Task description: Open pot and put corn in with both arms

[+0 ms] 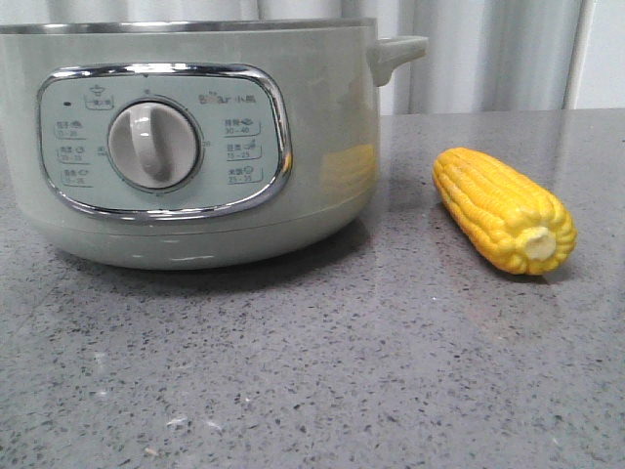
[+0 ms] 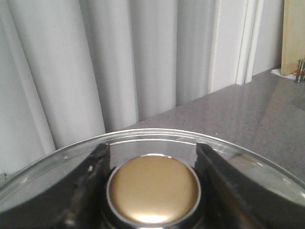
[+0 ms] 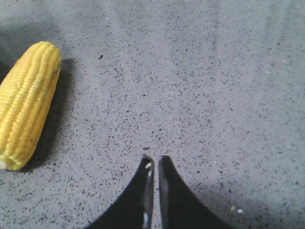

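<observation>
The pale sage-green pot stands at the left of the front view, with its dial panel facing me and a steel rim on top. The yellow corn lies on the table to its right, pale stub end toward me. In the left wrist view, my left gripper has its black fingers against both sides of the gold lid knob on the glass lid. My right gripper is shut and empty above bare table, with the corn off to one side. Neither gripper shows in the front view.
The grey speckled table runs under everything. Pale curtains hang behind the pot. A pale wooden board stands at the far edge in the left wrist view. The pot's stubby side handle points toward the corn's side.
</observation>
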You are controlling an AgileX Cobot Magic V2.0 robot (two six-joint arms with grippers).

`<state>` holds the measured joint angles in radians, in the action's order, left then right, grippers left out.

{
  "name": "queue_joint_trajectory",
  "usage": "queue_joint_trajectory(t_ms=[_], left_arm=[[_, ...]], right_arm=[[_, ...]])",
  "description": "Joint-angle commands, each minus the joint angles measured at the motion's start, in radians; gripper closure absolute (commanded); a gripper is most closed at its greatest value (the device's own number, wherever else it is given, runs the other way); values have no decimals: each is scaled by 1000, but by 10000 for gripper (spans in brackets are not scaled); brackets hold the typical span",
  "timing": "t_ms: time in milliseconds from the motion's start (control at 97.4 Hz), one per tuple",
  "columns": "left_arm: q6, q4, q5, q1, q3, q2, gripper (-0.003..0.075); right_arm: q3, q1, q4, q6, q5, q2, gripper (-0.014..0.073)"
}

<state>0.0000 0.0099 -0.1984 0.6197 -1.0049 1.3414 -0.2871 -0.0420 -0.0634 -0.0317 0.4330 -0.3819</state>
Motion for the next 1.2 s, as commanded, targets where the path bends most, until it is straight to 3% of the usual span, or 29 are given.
queue_joint_trajectory(t_ms=[0, 195, 390, 534, 718, 831, 1036, 1190], left_arm=[[10, 2, -157, 3, -54, -67, 607], [32, 2, -134, -33, -54, -129, 607], [32, 2, -17, -130, -46, -238, 607], [32, 25, -6, -211, 5, -338, 607], [32, 25, 18, -333, 135, -514, 607], [32, 25, 18, -393, 236, -626, 607], [32, 4, 20, -482, 398, -775, 607], [32, -10, 20, -513, 492, -823, 607]], right_arm=[[-37, 2, -2, 9, -68, -16, 667], [-67, 10, -2, 9, -51, -16, 667], [-156, 53, -2, 18, 3, -43, 667], [-221, 99, -2, 18, 12, -127, 667], [-334, 212, -3, 18, 14, -315, 664], [-407, 270, -3, 18, 14, -432, 612], [-507, 320, -4, 18, 14, -592, 529], [-564, 341, -4, 18, 17, -662, 519]])
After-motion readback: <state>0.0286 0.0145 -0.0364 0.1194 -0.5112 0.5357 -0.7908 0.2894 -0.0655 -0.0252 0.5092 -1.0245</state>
